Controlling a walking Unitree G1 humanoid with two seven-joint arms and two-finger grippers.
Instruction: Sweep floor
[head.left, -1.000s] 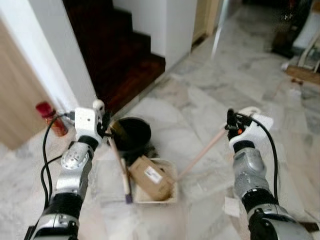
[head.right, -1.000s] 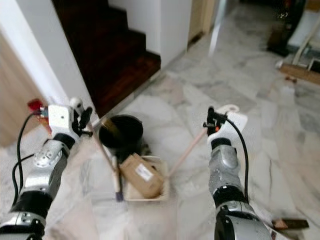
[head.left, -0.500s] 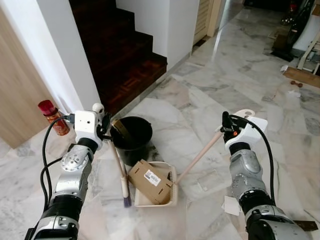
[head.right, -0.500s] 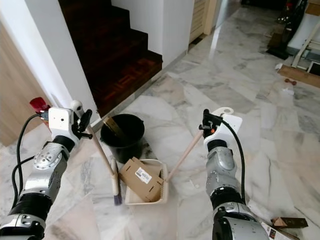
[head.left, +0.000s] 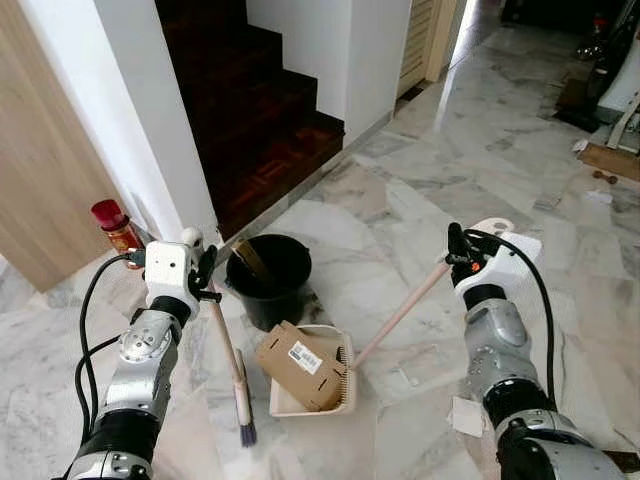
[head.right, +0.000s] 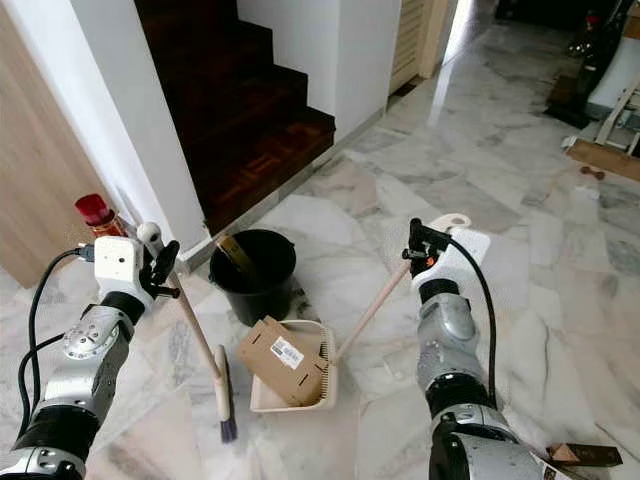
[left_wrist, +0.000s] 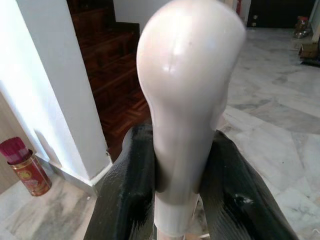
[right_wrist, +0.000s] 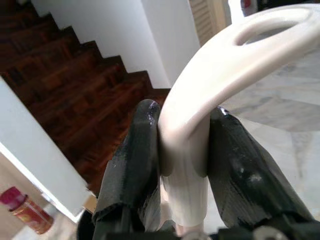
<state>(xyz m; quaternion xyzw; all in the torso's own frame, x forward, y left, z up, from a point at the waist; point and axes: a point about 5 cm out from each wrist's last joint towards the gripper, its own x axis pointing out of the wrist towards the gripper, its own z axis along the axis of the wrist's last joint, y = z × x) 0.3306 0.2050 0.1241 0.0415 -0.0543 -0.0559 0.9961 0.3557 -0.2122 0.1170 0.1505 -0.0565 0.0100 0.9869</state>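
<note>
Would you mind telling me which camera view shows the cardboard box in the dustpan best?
The right eye view: the cardboard box lies whole and unblocked in the dustpan. The left eye view shows it similarly.

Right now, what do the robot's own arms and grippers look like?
Both arms are silver metal with black joint bands. Each wrist carries a white boxy housing, with a black cable looping back along the arm. The left gripper and right gripper each have two long glossy black fingers.

Both my arms are raised in front of me, elbows bent. My left gripper is clamped on a pale handle, and my right gripper grips another, fingers pressed tight.
</note>
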